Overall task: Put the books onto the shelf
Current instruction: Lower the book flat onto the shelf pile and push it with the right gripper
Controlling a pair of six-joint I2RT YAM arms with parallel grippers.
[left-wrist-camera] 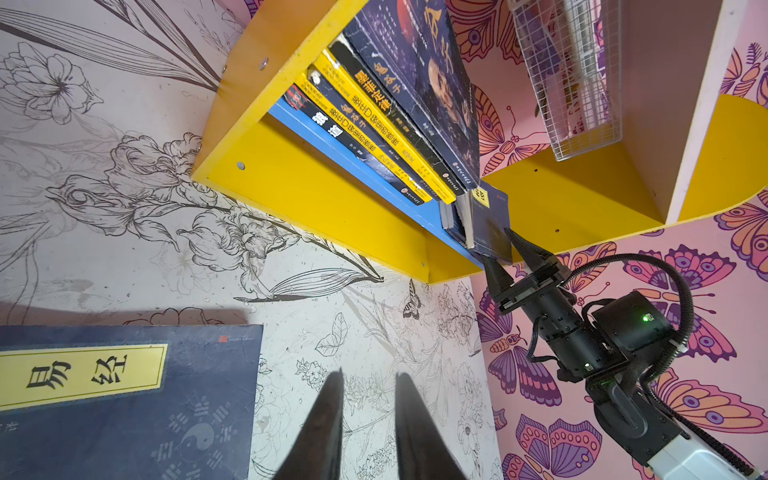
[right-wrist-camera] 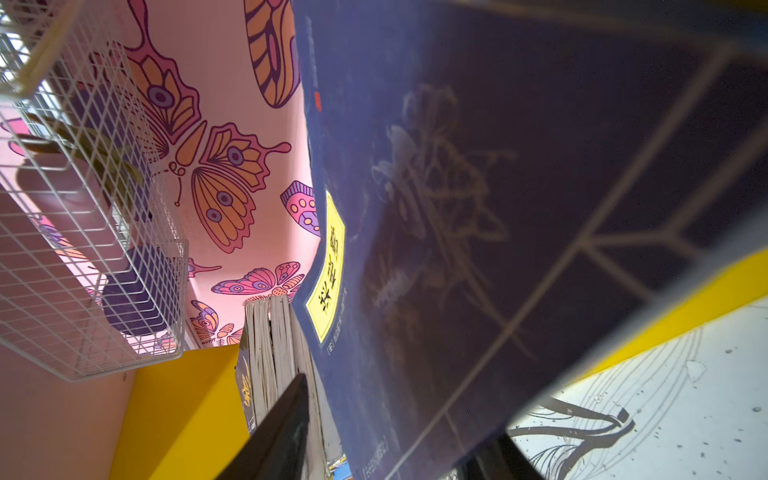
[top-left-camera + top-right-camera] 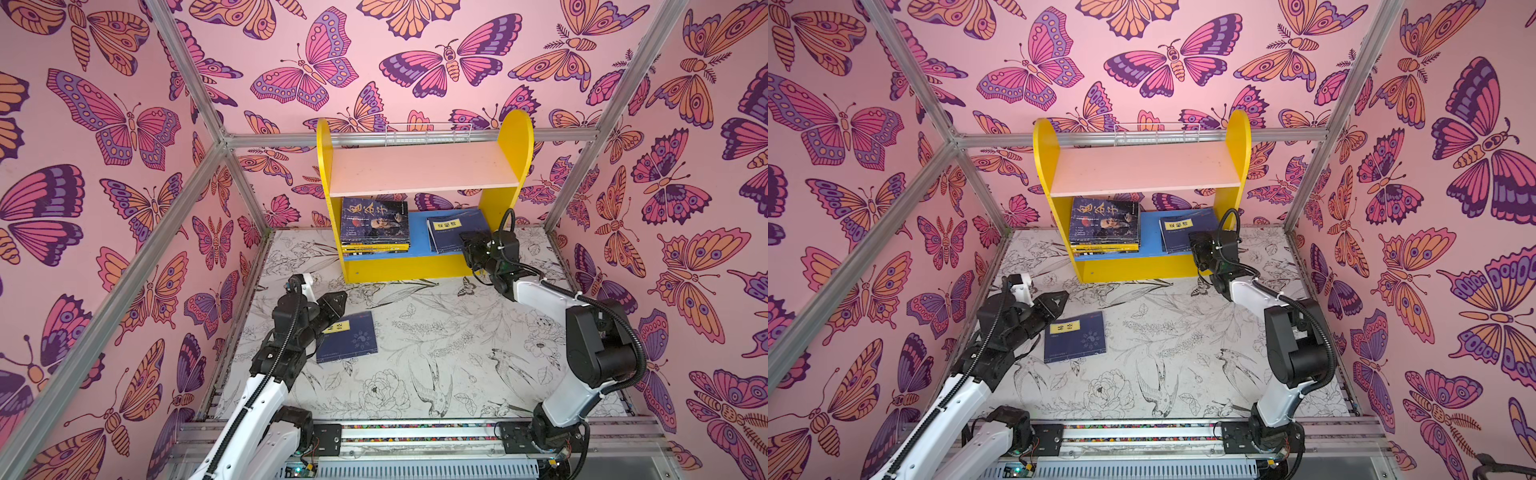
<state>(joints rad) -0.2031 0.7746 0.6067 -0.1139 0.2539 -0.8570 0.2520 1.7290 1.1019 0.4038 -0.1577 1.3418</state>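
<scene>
In both top views the left gripper hovers at about 8 o'clock of the floor mat, its fingers a narrow gap apart with nothing between them. Just beside it, at its 5 o'clock, a navy book with a yellow label lies flat on the mat, its near edge free and its left edge partly under the gripper body. From 3 to 6 o'clock the mat is bare, wide room between the two arms.

Farther back, at 12 o'clock, the shelf stands against the back wall; its pink upper board is bare. On the blue lower board, a stack of books lies flat at the left side, a dark face cover on top, spines flush with the front edge. At the right side a second navy book lies on a thin pile, its front edge overhanging the board.

The right gripper is at that overhanging edge, at 2 o'clock of the mat. Its fingers stand apart, one above and one below the cover, not pinching it. A white wire basket hangs behind the upper board
</scene>
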